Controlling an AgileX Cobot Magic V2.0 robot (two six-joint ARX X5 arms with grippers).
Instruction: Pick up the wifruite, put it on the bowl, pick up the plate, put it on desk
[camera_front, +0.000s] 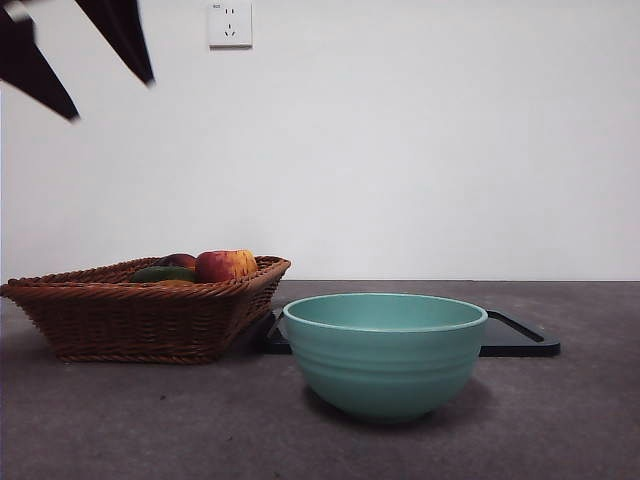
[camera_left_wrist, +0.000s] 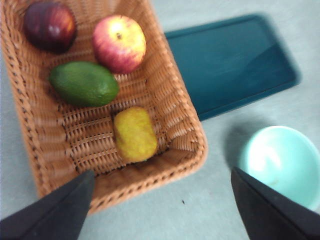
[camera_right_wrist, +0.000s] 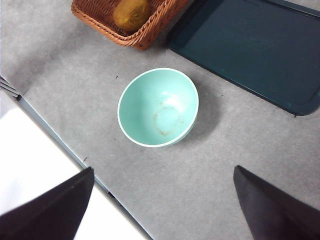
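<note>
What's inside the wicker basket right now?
Four fruits lie in the basket: the wifruite, a green fruit, a red-yellow apple and a dark red fruit. Anything beneath them is hidden.

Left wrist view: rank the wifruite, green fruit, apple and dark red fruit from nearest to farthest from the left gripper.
From the left gripper, open above the basket's near end:
1. wifruite, by the basket's near wall
2. green fruit, mid-basket
3. apple, beyond it, tray side
4. dark red fruit, far corner
</note>
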